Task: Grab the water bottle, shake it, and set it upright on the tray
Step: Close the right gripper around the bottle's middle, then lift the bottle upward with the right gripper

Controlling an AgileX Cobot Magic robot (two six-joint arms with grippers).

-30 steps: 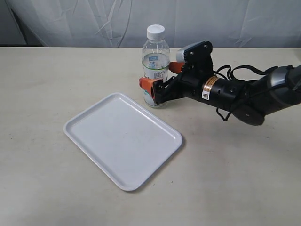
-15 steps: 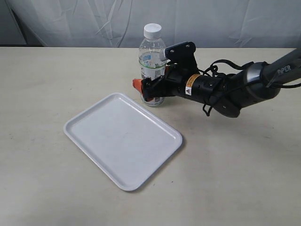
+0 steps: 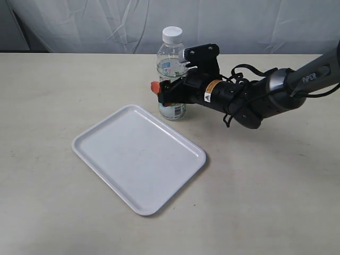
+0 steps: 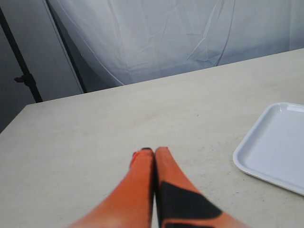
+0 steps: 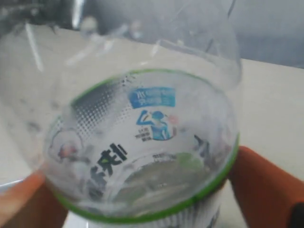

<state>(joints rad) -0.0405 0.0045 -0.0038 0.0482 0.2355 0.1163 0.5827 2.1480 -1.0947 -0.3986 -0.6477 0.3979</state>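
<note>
Water bottle (image 3: pixel 172 79) is now between closing jaws, and that is the change we care about. Starting at the left, our left gripper (image 4: pixel 153 154) hangs over the table (image 4: pixel 85 142) with its orange fingers pressed together on nothing. A corner of the tray (image 4: pixel 270 147) lies off to one side, and this arm takes no part.

In the exterior view the tray (image 3: pixel 139 158) lies flat and bare at centre-left. Just beyond its far rim stands the water bottle, upright and capped. Its base appears to rest on the table.

A second ago the right gripper (image 3: pixel 169 90) straddled the bottle's lower body with jaws wide and a gap on each side. Half a second ago they were still wide. Now the near finger sits higher, at the label, and the wrist view shows both orange pads (image 5: pixel 266 185) flanking the clear wall on opposite sides. The bottle has also shifted slightly leftward over the last second.

We judge the grasp under way, with the lift, the shake and the placing all yet to come. The clear wall looks thin, so a hard squeeze may dent it. The tray is near, so the carry should be short.
</note>
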